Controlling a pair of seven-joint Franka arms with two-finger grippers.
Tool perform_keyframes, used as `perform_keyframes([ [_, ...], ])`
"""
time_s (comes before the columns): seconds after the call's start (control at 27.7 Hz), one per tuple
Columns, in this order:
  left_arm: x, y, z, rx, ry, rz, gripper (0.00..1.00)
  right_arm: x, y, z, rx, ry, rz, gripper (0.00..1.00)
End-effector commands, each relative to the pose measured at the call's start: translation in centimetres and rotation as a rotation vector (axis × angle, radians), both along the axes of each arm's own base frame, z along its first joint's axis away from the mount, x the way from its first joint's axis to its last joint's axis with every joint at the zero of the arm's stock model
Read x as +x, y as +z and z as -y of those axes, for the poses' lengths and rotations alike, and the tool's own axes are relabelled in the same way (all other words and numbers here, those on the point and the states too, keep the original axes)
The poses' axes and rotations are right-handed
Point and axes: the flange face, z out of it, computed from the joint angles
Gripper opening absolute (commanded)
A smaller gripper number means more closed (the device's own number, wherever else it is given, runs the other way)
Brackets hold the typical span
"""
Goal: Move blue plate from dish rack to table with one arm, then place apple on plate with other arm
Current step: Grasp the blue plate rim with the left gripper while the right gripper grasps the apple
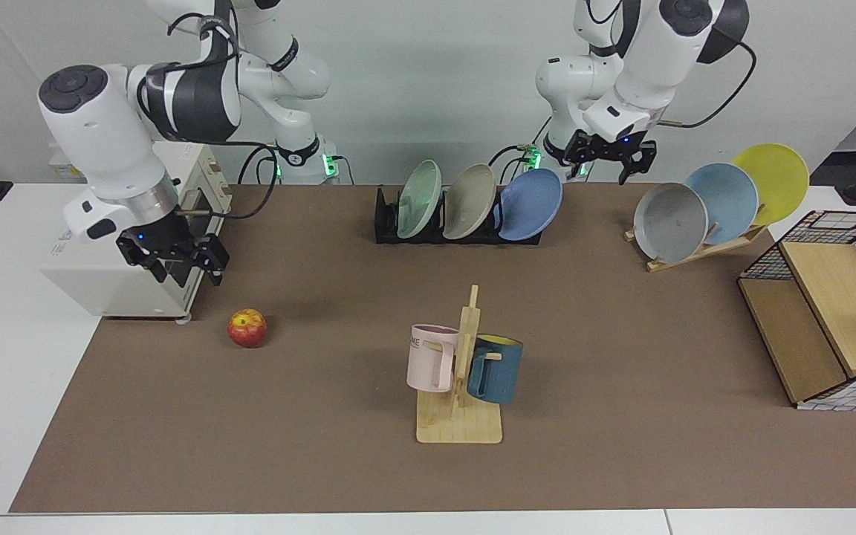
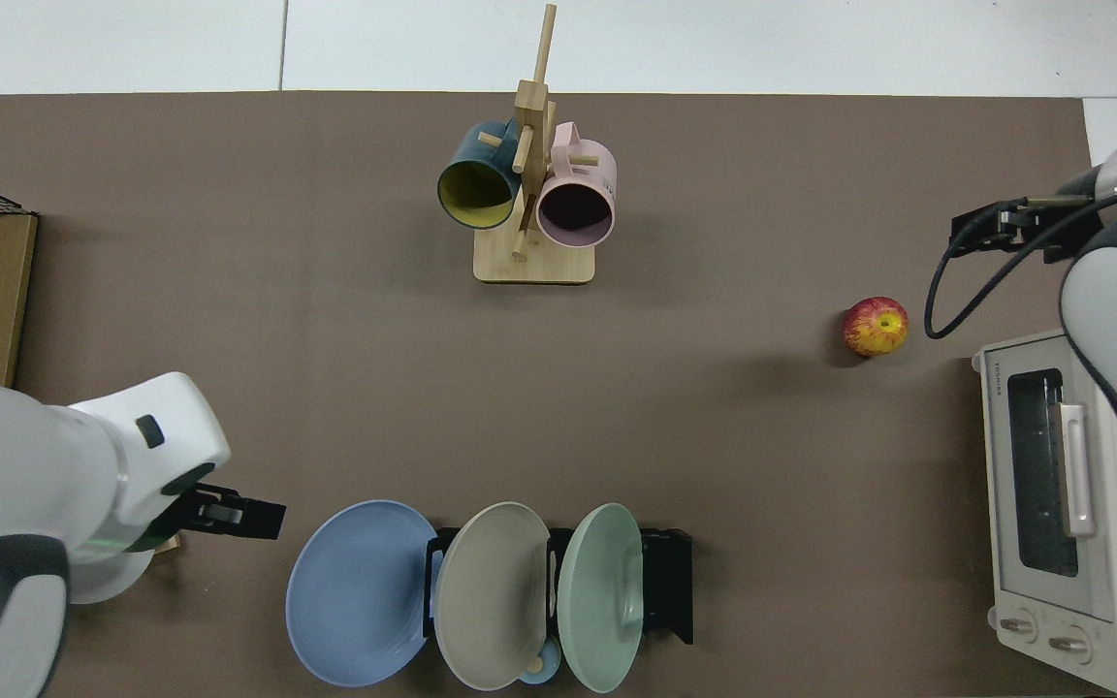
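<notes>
Blue plate [image 1: 531, 204] is seated in the dish rack [image 1: 387, 223] near the table's [image 1: 324, 446] rear edge; the left gripper [image 1: 610, 160], spread wide, is held beside it; the right gripper [image 1: 174, 261], also spread, is held above the apple [image 1: 247, 328].

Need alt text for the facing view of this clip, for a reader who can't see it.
The blue plate leans in the black dish rack with the left end effector open just above and beside it. The right end effector hangs open by the toaster oven, up and to the side of the apple on the brown table.
</notes>
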Motion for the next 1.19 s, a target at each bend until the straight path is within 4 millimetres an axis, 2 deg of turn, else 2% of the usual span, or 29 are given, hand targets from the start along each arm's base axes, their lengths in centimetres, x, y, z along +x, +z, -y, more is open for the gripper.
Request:
perform_keyframes([
  [0.0,-2.3,-5.5,0.7,-0.014,-0.008,0.013,0.99,1.5,-4.5,0.2,-0.008,-0.017,0.021,1.0],
  [0.11,-3.0,-8.2,1.6,-0.009,-0.032,-0.004,0.99,1.4,-7.2,-0.1,0.004,-0.015,0.037,1.0],
  [0.32,-4.3,-10.2,1.5,-0.004,-0.027,-0.06,0.99,1.5,-11.3,-0.6,0.001,0.009,-0.007,1.0],
  [0.54,-6.1,-12.5,3.4,0.004,-0.069,-0.108,0.96,0.3,-17.0,-1.4,-0.005,0.043,-0.042,1.0],
  [0.61,-6.2,-12.6,3.6,0.006,-0.072,-0.114,0.83,0.1,-18.3,-1.5,-0.003,0.045,-0.057,1.0],
  [0.69,-6.3,-12.6,3.6,0.006,-0.069,-0.12,0.56,0.0,-19.3,-1.8,-0.005,0.056,-0.073,1.0],
  [0.87,-6.5,-12.6,3.5,0.013,-0.066,-0.139,0.04,-0.8,-21.5,-1.9,-0.013,0.118,-0.116,1.0],
  [0.9,-6.5,-12.6,3.5,0.013,-0.066,-0.141,0.0,-0.9,-21.9,-1.9,-0.013,0.12,-0.117,1.0],
  [1.16,-6.3,-12.0,3.3,0.02,-0.074,-0.159,0.0,-0.9,-22.9,-1.8,-0.013,0.124,-0.12,1.0],
])
